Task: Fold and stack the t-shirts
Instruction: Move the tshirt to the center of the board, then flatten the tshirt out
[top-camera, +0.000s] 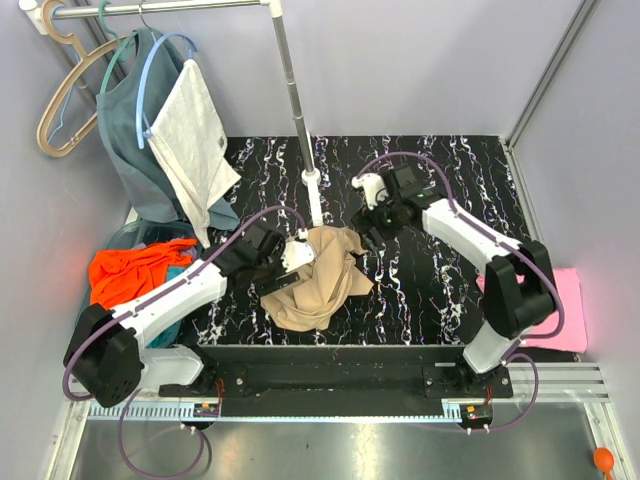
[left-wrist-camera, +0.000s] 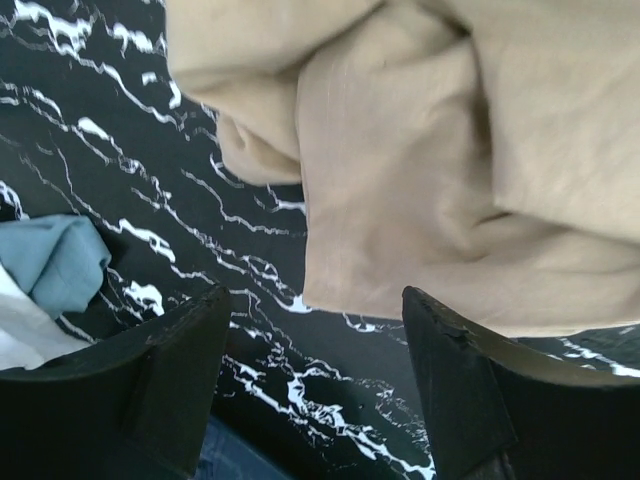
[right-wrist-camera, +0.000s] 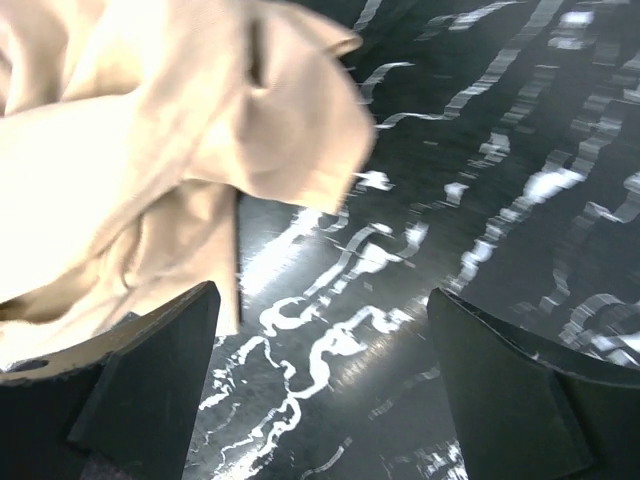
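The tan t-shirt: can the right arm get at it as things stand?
Probably yes. The right gripper is open close beside the tan t-shirt, and nothing lies in the way.

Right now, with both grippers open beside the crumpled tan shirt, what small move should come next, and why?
Probably ease the right gripper onto the loose corner of the tan shirt and close. The shirt lies crumpled and neither gripper holds it, so spreading it flat needs a grip first.

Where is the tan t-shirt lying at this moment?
In the top view, the tan t-shirt lies crumpled on the black marbled table, just in front of the rack pole's foot, between the left gripper and the right gripper.
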